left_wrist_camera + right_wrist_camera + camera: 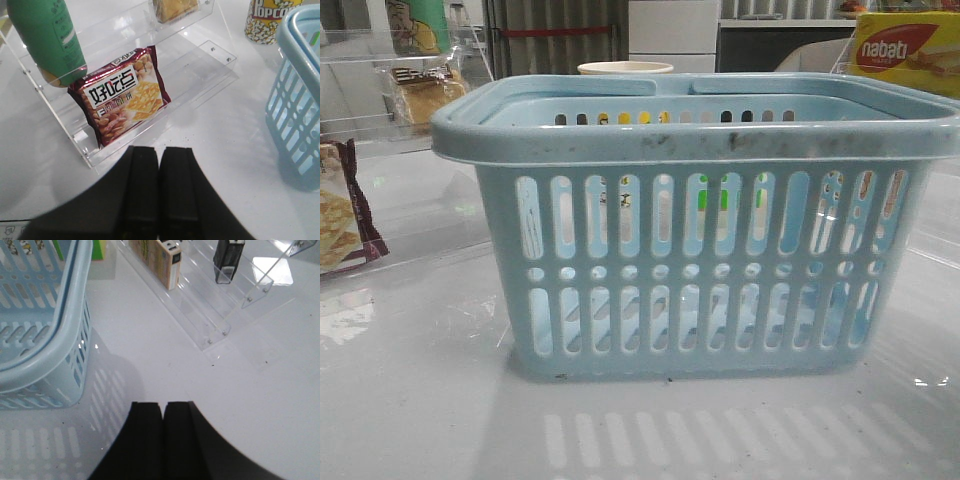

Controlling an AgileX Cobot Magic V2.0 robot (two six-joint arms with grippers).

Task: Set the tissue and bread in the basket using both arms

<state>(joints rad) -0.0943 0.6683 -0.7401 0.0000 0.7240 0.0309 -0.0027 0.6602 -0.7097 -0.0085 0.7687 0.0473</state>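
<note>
Basket [700,290]: stands mid-table, filling the front view.
Bread [423,92]: in a clear bag on the clear rack [200,75], at 10 o'clock from the basket.
Tissue [228,260]: dark pack upright on a clear stand, well apart from the basket.
Cracker packet [122,95]: leans on the rack's lower shelf.
Left gripper [158,165]: fingers pressed together, holding nothing, above the table near the cracker packet.
Right gripper [163,415]: fingers pressed together, holding nothing, beside the basket.

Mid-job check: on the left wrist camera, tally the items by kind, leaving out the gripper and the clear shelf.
basket: 1
bread bag: 1
cracker packet: 1
green container: 1
popcorn tub: 1
Total: 5
</note>
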